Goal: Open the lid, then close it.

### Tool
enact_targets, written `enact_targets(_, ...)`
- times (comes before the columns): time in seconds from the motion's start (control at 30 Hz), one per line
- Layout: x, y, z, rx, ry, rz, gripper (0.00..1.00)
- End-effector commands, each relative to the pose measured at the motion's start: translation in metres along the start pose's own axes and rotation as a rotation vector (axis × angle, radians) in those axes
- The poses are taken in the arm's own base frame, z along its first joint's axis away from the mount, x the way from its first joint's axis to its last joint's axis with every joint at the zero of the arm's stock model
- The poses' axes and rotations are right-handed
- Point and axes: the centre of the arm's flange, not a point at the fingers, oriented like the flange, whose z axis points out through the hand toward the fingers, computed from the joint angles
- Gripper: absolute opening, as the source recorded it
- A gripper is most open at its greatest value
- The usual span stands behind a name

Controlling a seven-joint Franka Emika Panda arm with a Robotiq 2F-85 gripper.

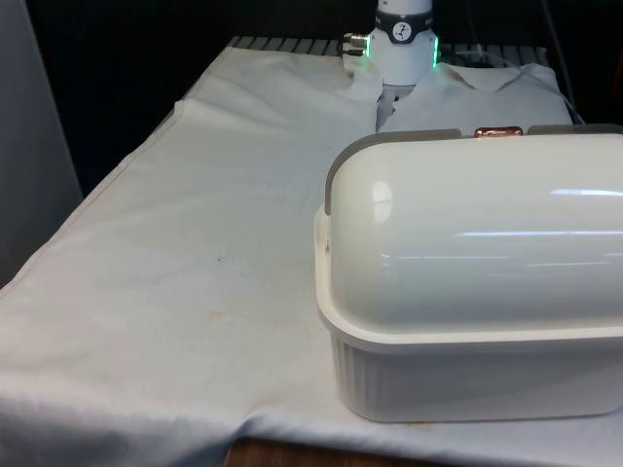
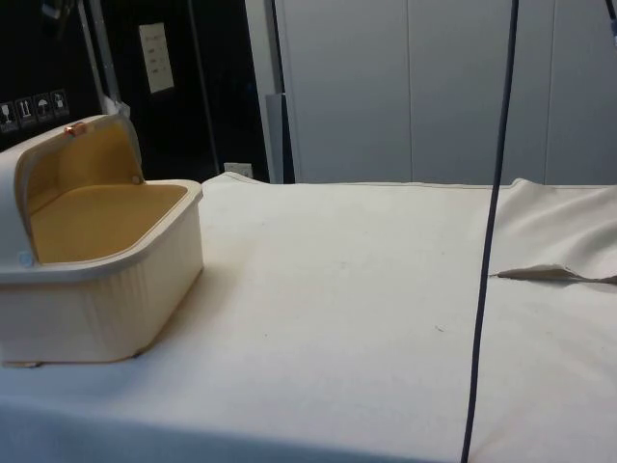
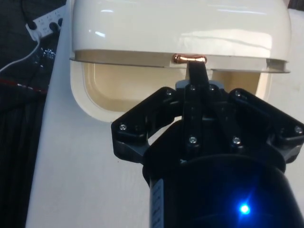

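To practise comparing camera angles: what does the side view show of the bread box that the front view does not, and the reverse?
Side view alone: the bread box is open, its yellowish inside visible under the raised lid. Front view alone: the lid's glossy domed back, hiding the opening, and the robot's base beyond. Both share the copper handle on the lid's edge, the ribbed lower body and the white cloth.

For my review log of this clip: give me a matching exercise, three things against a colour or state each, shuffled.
Things:
1. bread box lid
2. lid handle
3. bread box interior

Colour or state:
A. copper-coloured
B. yellowish tan
C. rolled back, open

Pairs: 1-C, 2-A, 3-B
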Motion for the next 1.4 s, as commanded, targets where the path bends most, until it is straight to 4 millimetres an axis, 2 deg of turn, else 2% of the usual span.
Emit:
enact_targets(0.0,-0.002,0.000,0.002,-0.004,-0.019,-0.004,0.00)
enact_targets(0.6,-0.008,0.000,0.006,0.004,-0.078,-0.003,0.01)
enact_targets(0.83,-0.008,0.000,0.007,0.004,-0.076,-0.003,0.35)
enact_targets(0.87,-0.008,0.000,0.006,0.004,-0.076,-0.003,0.35)
enact_targets(0.9,-0.008,0.000,0.007,0.004,-0.077,-0.003,0.44)
enact_targets(1.07,-0.008,0.000,0.007,0.004,-0.077,-0.003,0.67)
enact_targets(1.13,-0.008,0.000,0.007,0.004,-0.076,-0.003,0.79)
enact_targets(1.17,-0.008,0.000,0.007,0.004,-0.076,-0.003,0.88)
enact_targets(1.2,-0.008,-0.001,0.008,0.005,-0.075,-0.003,0.88)
enact_targets(1.3,-0.007,-0.001,0.011,0.005,-0.074,-0.002,1.00)
enact_targets(1.37,-0.004,-0.002,0.013,0.005,-0.072,0.000,1.00)
